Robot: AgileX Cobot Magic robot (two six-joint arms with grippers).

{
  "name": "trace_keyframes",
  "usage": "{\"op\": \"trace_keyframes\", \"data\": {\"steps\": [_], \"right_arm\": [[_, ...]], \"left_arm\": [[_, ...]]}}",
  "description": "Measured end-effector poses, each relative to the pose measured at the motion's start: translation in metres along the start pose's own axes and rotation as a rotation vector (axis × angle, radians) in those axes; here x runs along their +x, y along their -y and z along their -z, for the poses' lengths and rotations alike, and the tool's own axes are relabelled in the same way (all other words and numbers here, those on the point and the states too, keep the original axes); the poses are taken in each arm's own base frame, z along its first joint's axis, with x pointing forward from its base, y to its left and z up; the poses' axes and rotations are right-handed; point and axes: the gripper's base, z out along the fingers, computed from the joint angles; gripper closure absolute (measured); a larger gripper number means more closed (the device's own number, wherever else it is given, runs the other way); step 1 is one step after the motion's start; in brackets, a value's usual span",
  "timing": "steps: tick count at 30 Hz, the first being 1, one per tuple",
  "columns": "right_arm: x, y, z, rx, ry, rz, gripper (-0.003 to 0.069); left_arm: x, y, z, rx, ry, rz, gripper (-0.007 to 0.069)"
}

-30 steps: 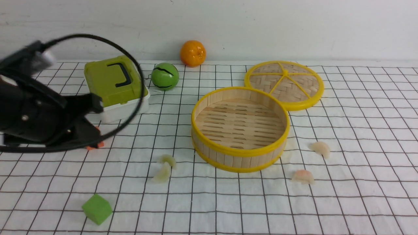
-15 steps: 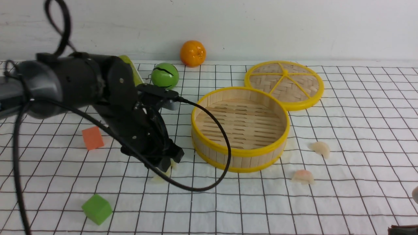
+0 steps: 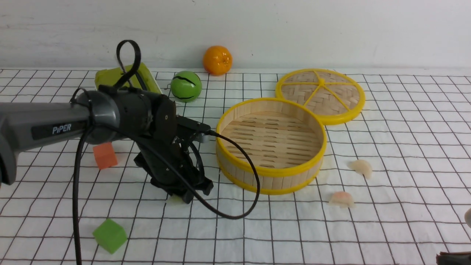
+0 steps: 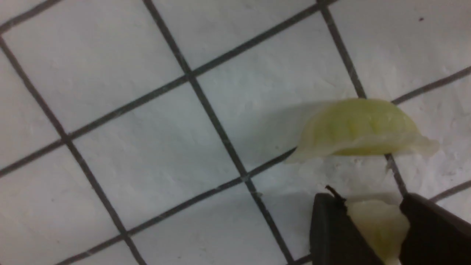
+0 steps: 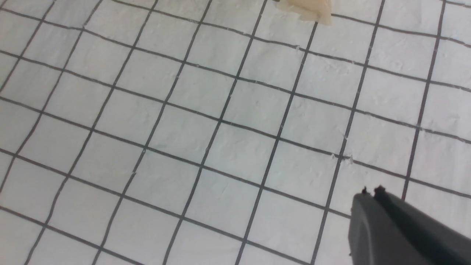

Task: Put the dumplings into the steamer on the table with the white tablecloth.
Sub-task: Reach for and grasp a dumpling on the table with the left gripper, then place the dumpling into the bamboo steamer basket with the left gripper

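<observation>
Left jaws clamped on a green dumpling (image 4: 379, 228), low at the cloth (image 3: 404, 147); right jaws pressed together, gripping nothing.
We see the second green dumpling (image 4: 360, 129) just beside the gripped one, lying on the cloth. Both sit near the steamer (image 3: 270, 171), off its front-left. Two pink dumplings lie on the counter to the steamer's right, one (image 3: 361, 166) close to its rim, the other (image 3: 341, 198) nearer us. Right jaws hang over cloth.
</observation>
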Motion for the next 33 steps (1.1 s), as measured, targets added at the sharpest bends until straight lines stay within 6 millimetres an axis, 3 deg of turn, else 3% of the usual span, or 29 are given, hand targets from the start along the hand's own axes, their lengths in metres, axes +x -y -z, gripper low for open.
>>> {"op": "trace_keyframes", "data": {"steps": [4,6,7,8,10,12,15,19,22,25,33], "right_arm": [[-0.001,0.0,0.0,-0.001,0.012,-0.006,0.0659],[-0.002,0.0,0.0,0.0,0.021,-0.009,0.0659],[-0.002,0.0,0.0,0.0,0.022,-0.009,0.0659],[-0.003,0.0,0.0,0.002,0.035,-0.01,0.0659],[-0.004,0.0,0.0,0.003,0.038,-0.01,0.0659],[-0.004,0.0,0.0,0.002,0.041,-0.013,0.0657],[-0.005,0.0,0.0,0.003,0.05,-0.015,0.0652],[-0.006,0.001,0.0,0.006,0.062,-0.016,0.0648],[-0.006,0.001,0.0,0.006,0.065,-0.016,0.0645],[-0.006,0.001,0.0,0.008,0.065,-0.013,0.0643],[-0.007,0.002,0.0,0.018,0.071,0.001,0.0638]], "left_arm": [[-0.007,0.006,0.033,0.055,0.027,0.104,0.0407],[-0.024,0.011,0.068,0.114,0.131,0.166,0.0407],[-0.024,0.011,0.068,0.114,0.131,0.166,0.0407],[-0.039,0.016,0.091,0.172,0.22,0.204,0.0407],[-0.06,0.022,0.112,0.258,0.33,0.271,0.0407],[-0.073,0.024,0.117,0.298,0.373,0.313,0.0407],[-0.099,0.023,0.104,0.336,0.413,0.398,0.0407],[-0.123,0.019,0.064,0.341,0.397,0.475,0.0407],[-0.128,0.018,0.033,0.332,0.353,0.486,0.0407],[-0.131,0.017,0.015,0.327,0.33,0.493,0.0407],[-0.128,0.016,0.0,0.305,0.288,0.481,0.0379]]}}
